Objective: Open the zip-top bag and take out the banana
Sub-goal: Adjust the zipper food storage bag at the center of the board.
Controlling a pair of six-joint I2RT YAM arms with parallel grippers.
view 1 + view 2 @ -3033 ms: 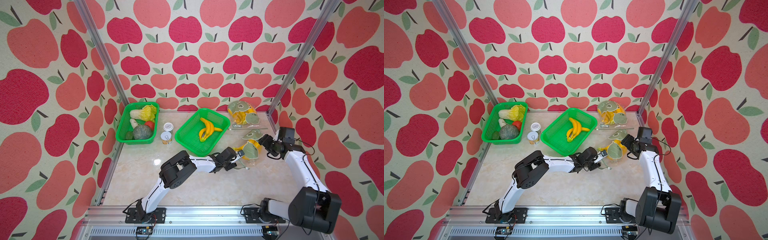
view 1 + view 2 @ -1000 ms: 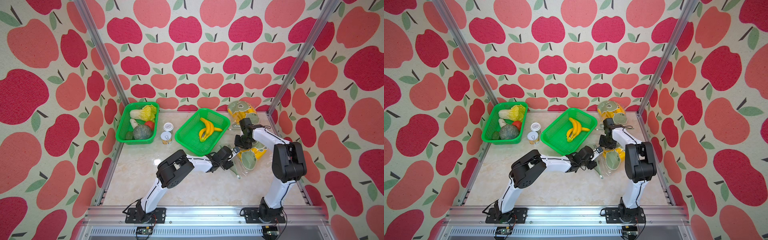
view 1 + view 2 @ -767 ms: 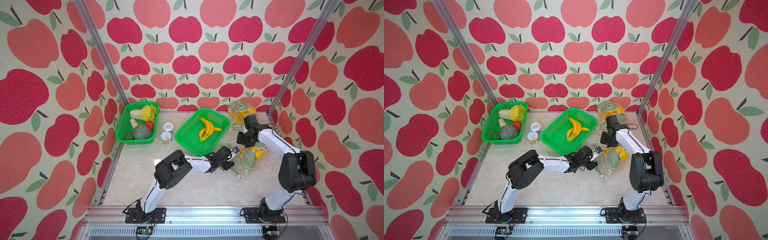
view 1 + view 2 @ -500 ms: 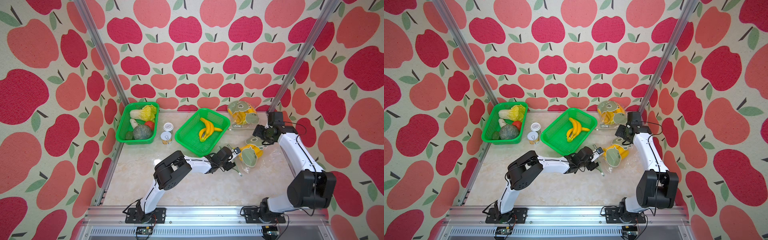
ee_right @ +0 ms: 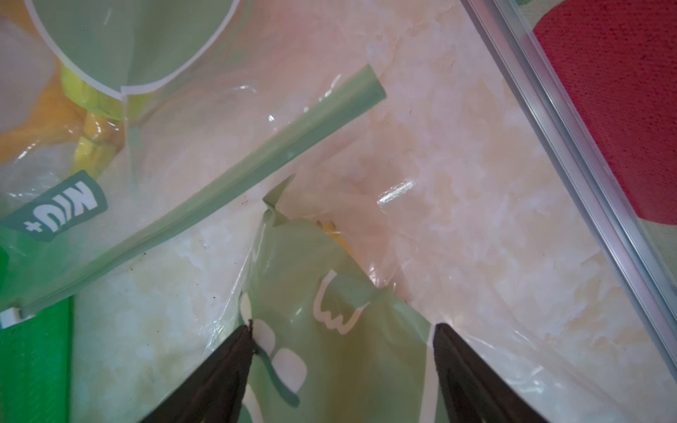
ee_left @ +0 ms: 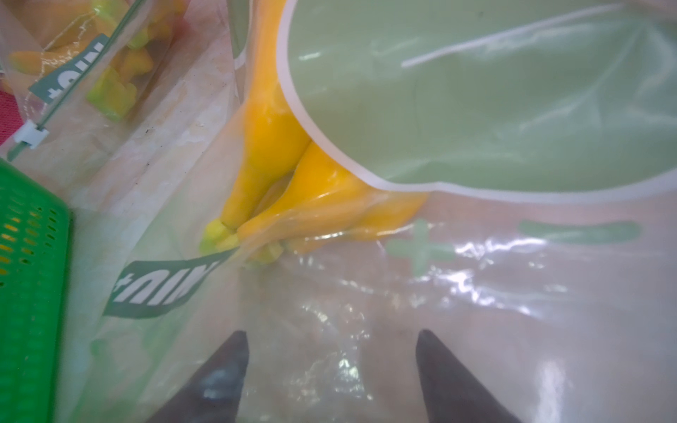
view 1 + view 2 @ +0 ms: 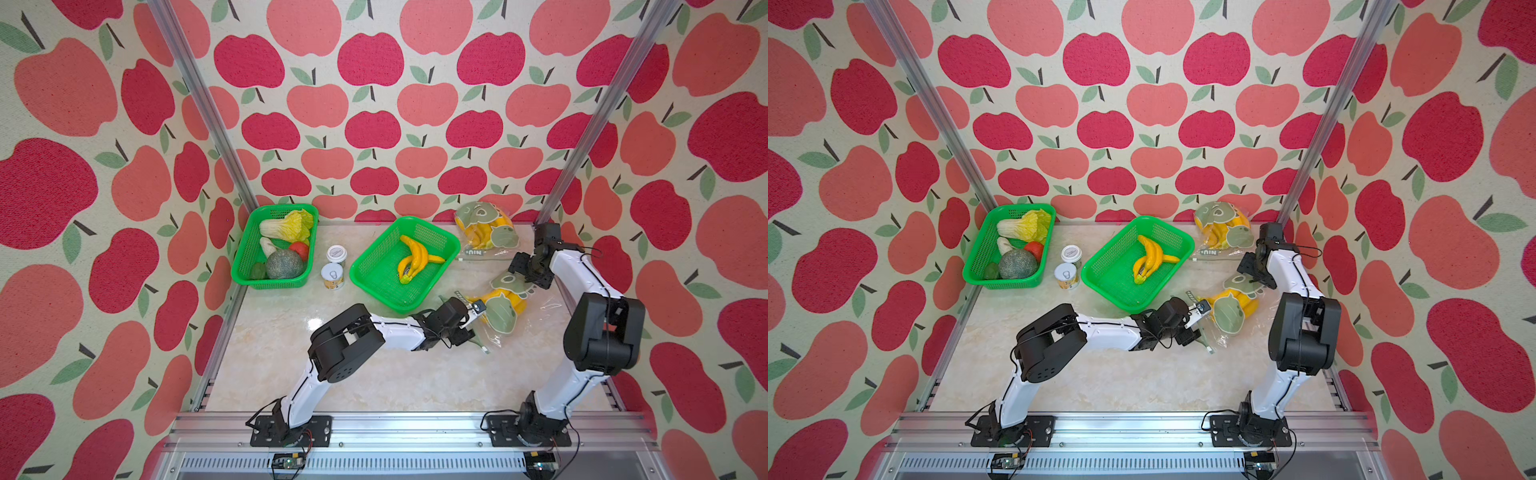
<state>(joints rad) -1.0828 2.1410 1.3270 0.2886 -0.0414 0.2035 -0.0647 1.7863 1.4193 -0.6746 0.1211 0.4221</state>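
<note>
Left gripper [image 7: 474, 322]: jaws wide, nothing gripped, at the 9 o'clock edge of the zip-top bag [image 7: 505, 320]. Bag lies on the table [image 7: 374, 374], 3 o'clock of centre, banana [image 7: 517, 302] inside. Right gripper [image 7: 525, 275]: jaws wide, over the bag's 1 o'clock corner.

Vegetable basket [image 7: 245, 266] stands rear left; cans [image 7: 332, 276] between it and banana basket [image 7: 374, 286]; rear bag [image 7: 484, 232] and front bag [image 7: 503, 318] lie right.

The left arm [image 7: 395, 332] lay low, stretched toward the worktop's [image 7: 374, 382] right side, the left gripper [image 7: 475, 321] with jaws spread apart. The right arm [image 7: 577, 270] stood folded along the right edge, reaching back, wrist bent down, the right gripper [image 7: 524, 275] likewise parted.
</note>
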